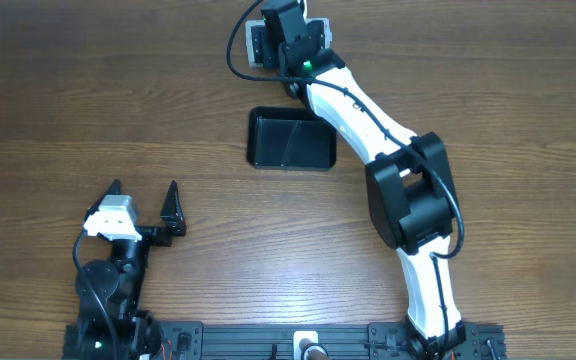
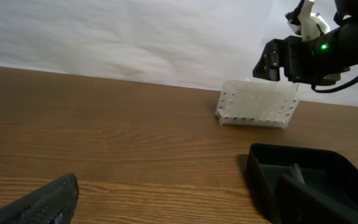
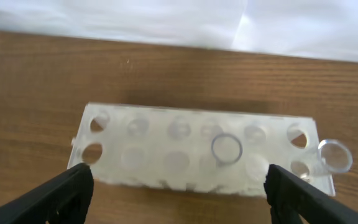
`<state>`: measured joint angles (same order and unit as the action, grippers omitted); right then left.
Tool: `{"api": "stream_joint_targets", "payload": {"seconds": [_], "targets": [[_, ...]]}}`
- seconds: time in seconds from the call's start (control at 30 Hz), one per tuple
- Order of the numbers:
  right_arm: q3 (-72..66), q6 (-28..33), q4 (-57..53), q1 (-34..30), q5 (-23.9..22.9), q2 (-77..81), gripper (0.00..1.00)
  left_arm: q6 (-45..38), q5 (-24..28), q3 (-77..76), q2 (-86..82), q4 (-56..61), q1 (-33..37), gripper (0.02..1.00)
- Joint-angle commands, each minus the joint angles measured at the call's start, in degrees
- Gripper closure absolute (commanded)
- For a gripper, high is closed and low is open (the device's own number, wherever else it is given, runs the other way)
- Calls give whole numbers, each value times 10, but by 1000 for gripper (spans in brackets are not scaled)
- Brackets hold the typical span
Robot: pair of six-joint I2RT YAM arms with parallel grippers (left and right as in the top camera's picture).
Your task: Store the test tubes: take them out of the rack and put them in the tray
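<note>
Tray (image 2: 263, 171) holds a tube (image 2: 295, 173); rack (image 3: 157, 147) holds two tubes (image 3: 227, 149).

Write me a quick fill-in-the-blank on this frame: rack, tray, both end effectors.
1. The right end effector hovers over the rack with its fingers ____.
2. The tray is ____ in colour.
3. The end effector sitting far from both rack and tray belongs to the ____ arm.

Missing words: open; black; left.
</note>
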<state>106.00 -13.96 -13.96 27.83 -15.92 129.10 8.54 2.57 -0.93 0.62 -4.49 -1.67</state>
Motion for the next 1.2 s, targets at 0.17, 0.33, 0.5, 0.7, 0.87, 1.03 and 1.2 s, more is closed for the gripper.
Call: {"api": "stream_joint_targets", "payload": {"seconds": [0.17, 0.33, 0.5, 0.7, 0.87, 1.03, 1.2], "targets": [[19, -8, 50, -9, -27, 31, 156, -9, -7, 6, -5, 2, 4, 20], [19, -8, 66, -17, -35, 44, 178, -9, -7, 6, -5, 2, 4, 18], [19, -8, 75, -21, -35, 54, 215, -9, -7, 6, -5, 2, 4, 20], [19, -8, 80, -21, -35, 56, 389, -9, -7, 6, -5, 2, 4, 18], [19, -8, 80, -21, -35, 56, 570, -9, -7, 6, -5, 2, 4, 20], [19, -8, 81, -20, -35, 56, 713, -9, -7, 6, -5, 2, 4, 18], [19, -8, 83, -20, -35, 56, 801, -9, -7, 6, -5, 2, 4, 18]]}}
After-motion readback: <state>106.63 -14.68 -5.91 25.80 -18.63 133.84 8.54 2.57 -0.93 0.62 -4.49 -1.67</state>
